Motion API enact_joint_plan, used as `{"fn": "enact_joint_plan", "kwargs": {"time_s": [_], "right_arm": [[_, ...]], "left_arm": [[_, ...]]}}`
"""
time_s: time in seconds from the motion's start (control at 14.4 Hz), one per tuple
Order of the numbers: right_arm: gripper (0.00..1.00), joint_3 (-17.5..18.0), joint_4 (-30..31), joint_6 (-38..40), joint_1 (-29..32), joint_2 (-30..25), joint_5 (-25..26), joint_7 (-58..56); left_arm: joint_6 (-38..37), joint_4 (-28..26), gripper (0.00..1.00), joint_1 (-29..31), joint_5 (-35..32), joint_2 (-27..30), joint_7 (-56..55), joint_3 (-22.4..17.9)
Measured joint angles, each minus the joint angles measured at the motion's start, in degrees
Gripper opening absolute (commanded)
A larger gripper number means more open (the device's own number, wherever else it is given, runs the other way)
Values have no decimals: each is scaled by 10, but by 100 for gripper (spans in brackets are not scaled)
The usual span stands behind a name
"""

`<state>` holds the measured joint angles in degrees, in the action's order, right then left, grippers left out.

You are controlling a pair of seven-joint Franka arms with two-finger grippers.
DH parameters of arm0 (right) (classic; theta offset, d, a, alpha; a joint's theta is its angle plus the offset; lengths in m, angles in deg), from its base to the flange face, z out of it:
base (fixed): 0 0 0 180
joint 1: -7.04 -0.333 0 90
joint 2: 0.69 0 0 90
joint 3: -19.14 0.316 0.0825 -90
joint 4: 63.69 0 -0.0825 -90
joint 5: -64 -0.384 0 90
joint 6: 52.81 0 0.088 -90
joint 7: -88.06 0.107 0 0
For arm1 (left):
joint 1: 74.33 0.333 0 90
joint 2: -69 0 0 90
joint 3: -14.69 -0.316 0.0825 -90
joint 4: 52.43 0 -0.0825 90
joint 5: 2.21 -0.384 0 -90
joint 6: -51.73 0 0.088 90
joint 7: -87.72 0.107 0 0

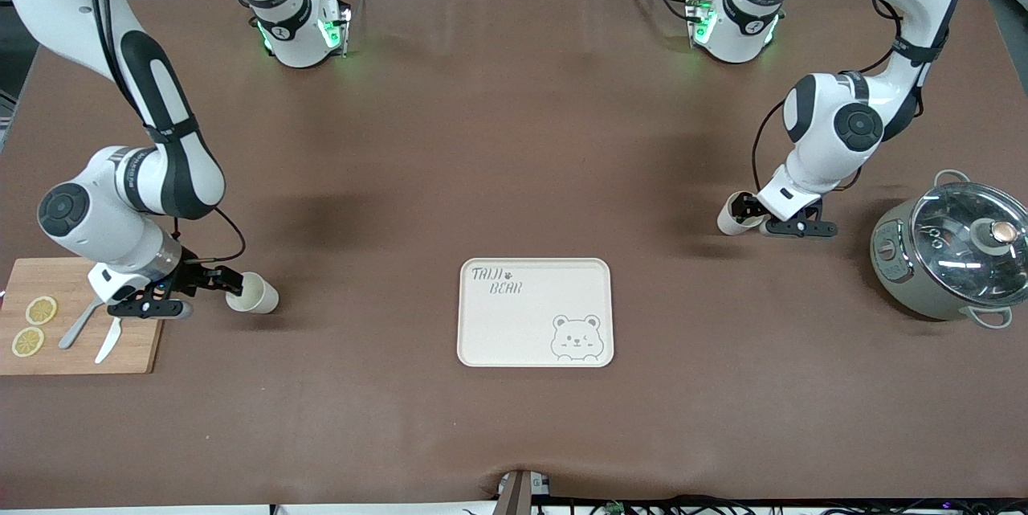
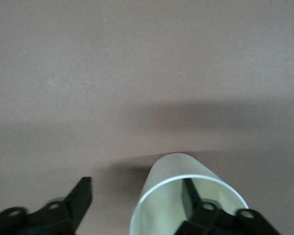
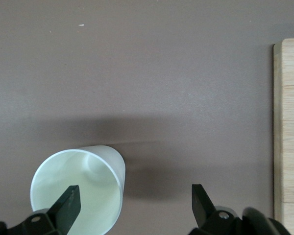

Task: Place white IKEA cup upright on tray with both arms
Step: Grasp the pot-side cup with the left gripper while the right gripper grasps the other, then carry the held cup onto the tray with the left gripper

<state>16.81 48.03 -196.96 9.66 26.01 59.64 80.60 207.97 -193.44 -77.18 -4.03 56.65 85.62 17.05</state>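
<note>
Right gripper [image 1: 218, 282] is seen low at the table [image 1: 514, 137], toward the right arm's end, jaws spread wide. One finger [image 3: 68, 201] is poked into the mouth of a white cup [image 1: 255, 293] lying on its side. The other finger is kept outside, so one stretch of the cup wall is straddled and nothing is clamped.

Just beside that gripper, a wooden cutting board [image 1: 80, 358] is laid close to the table's edge, with two lemon slices [image 1: 40, 310] and two pieces of cutlery [image 1: 80, 329] on it. Between this cup and the tray [image 1: 514, 322], bare brown tabletop is left open.

On to the middle: the cream tray is set flat, nearer to the front camera than both cups. "TAIJI BEAR" can be read in one corner, and a bear face [image 1: 576, 338] is drawn in the corner diagonal to it. Free table is left all round its rim.

Now the left arm's end: the left gripper [image 1: 761, 218] is held down at a second white cup [image 1: 735, 214], which is also tipped on its side, well apart from the tray and farther from the front camera. One finger [image 2: 191, 196] is inside the mouth and the other is clear of the wall, so the jaws are parted and not yet closed on it.

A grey pot [image 1: 899, 258] with a glass lid [image 1: 964, 238] is parked near the table's edge.
</note>
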Motion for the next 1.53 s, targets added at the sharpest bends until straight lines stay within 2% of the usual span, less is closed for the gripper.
{"fn": "enact_joint_plan", "kwargs": {"time_s": [0.42, 0.63, 0.69, 0.83, 0.9, 1.04, 1.18, 1.39, 1.53], "right_arm": [[100, 0, 0, -33, -1, 19, 0, 0], [100, 0, 0, -45, -7, 28, 0, 1], [100, 0, 0, -45, -8, 29, 0, 1], [100, 0, 0, -45, -9, 29, 0, 1], [95, 0, 0, -45, -9, 29, 0, 1], [64, 0, 0, -45, -9, 29, 0, 1], [53, 0, 0, -45, -11, 29, 0, 1], [16, 0, 0, -45, -12, 29, 0, 1], [6, 0, 0, -45, -12, 29, 0, 1]], "left_arm": [[6, 1, 0, 0, 0, 1, -4, 0], [5, 19, 0, -1, 0, 9, -31, 1], [-8, 30, 0, -1, 0, 14, -46, 6], [-86, 83, 0, -2, 0, 22, -70, 19], [-139, 122, 0, -3, 0, 23, -75, 22], [-244, 211, 0, -3, 0, 23, -83, 24], [-298, 274, 0, -6, 0, 16, -117, 26], [-298, 329, 0, -43, 7, -27, -233, 35], [-248, 367, 0, -86, 18, -84, -333, 41]]}}
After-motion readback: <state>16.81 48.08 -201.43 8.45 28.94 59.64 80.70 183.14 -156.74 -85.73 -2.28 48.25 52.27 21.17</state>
